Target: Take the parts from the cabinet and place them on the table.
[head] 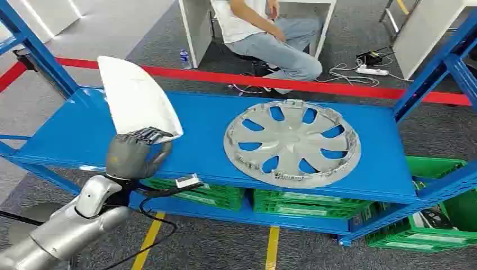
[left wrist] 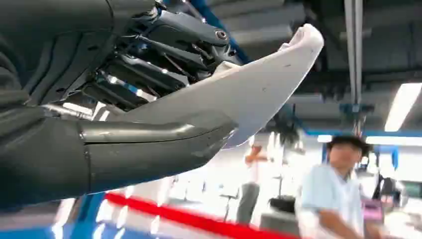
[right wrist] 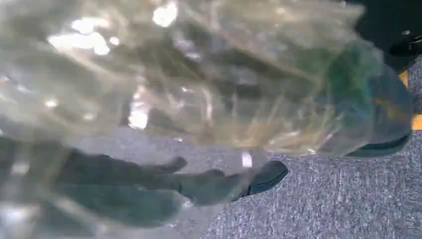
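- The left hand (head: 135,153) grips a white curved panel (head: 136,100) by its lower edge, its fingers (head: 147,135) curled over the near rim and, in the left wrist view, the thick thumb (left wrist: 149,149) pressed under the panel (left wrist: 249,94); pinching it at the wide end probably leaves the narrow tip of the light shell free to clear the shelf
- The panel stands tilted up and away from the hand, over the left part of the blue shelf (head: 202,126); whether its far end touches the shelf surface cannot be told, though it looks lifted
- The left arm (head: 62,230) comes in from below, bent, with the wrist angled upward so the palm faces the panel's underside, a pose that suits carrying the piece out towards the robot
- A silver wheel cover (head: 292,142) lies flat on the right half of the same shelf, well apart from the panel and untouched, so it reads as the next part to fetch
- The right hand (right wrist: 149,184) shows in its wrist view behind a crumpled clear plastic sheet (right wrist: 199,74), dark fingers stretched out over grey carpet (right wrist: 323,199); whether it holds the plastic or anything else cannot be told
- Green crates (head: 281,202) sit on the level below the shelf, and a seated person (head: 270,39) is beyond the red barrier tape (head: 337,84)
- By judgement the task is at an early stage: one part in hand, none seen on a table yet
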